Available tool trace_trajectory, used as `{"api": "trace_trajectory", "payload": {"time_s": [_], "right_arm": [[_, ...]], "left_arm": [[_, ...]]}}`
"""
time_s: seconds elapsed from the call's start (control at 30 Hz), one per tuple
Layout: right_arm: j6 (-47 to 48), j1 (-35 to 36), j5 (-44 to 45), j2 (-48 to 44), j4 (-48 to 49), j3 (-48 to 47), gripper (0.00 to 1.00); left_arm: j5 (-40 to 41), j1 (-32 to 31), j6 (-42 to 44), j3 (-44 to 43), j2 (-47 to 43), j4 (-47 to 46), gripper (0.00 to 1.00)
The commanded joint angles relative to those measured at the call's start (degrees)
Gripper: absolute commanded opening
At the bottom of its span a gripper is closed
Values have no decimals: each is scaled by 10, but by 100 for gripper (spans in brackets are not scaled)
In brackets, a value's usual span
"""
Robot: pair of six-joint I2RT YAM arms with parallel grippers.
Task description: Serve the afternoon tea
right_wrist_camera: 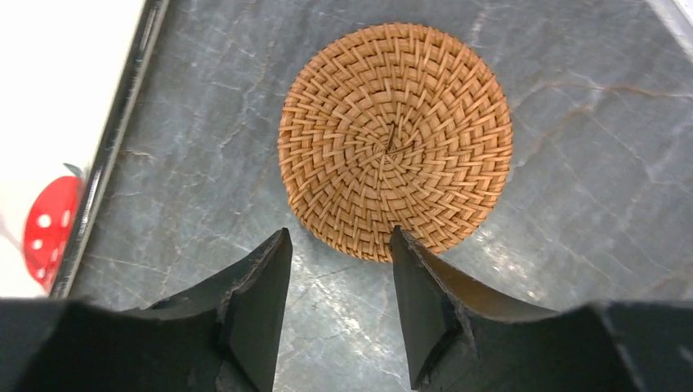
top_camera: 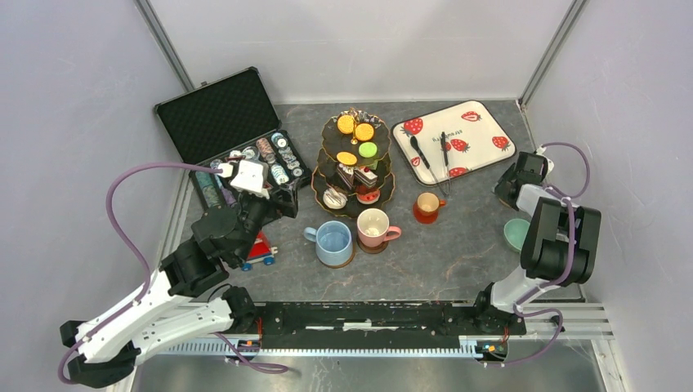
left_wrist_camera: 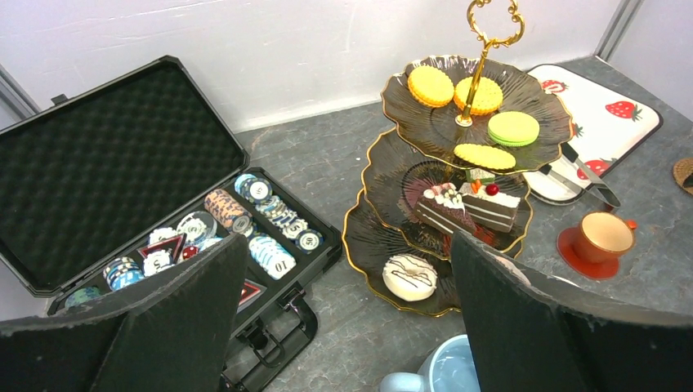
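Under right wrist only, woven coaster (right_wrist_camera: pixel 395 139), right fingers (right_wrist_camera: pixel 260 290) half-spread, left fingers (left_wrist_camera: pixel 163 331) wide apart

Open chip case (top_camera: pixel 216 122), toy car (top_camera: pixel 260 247), strawberry tray (top_camera: pixel 476 129).

We find the top view set high behind the arm bases, looking down over the whole table (top_camera: pixel 458 253). The left wrist view looks obliquely forward between the left fingers (left_wrist_camera: pixel 163 327) at the stand (left_wrist_camera: pixel 368 237) and case (left_wrist_camera: pixel 106 171), both also in the top view. The right wrist view faces almost straight down, very near, on a coaster (right_wrist_camera: pixel 395 139) beside the tray (right_wrist_camera: pixel 65 82), which all three views share.
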State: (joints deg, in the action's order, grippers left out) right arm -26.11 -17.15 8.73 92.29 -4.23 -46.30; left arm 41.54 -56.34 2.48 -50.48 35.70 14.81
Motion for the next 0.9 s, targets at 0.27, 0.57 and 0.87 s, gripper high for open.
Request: {"api": "trace_trajectory", "payload": {"time_s": [0.27, 0.57, 0.87], "right_arm": [[-27, 11, -173, -50, 19, 128, 52], [-53, 113, -146, -196, -55, 248, 49], [-123, 256, -151, -362, -109, 363, 49]], "left_arm": [[4, 2, 11, 2, 19, -28, 100], [-6, 2, 2, -2, 35, -20, 100], [-5, 2, 1, 1, 56, -21, 100]]}}
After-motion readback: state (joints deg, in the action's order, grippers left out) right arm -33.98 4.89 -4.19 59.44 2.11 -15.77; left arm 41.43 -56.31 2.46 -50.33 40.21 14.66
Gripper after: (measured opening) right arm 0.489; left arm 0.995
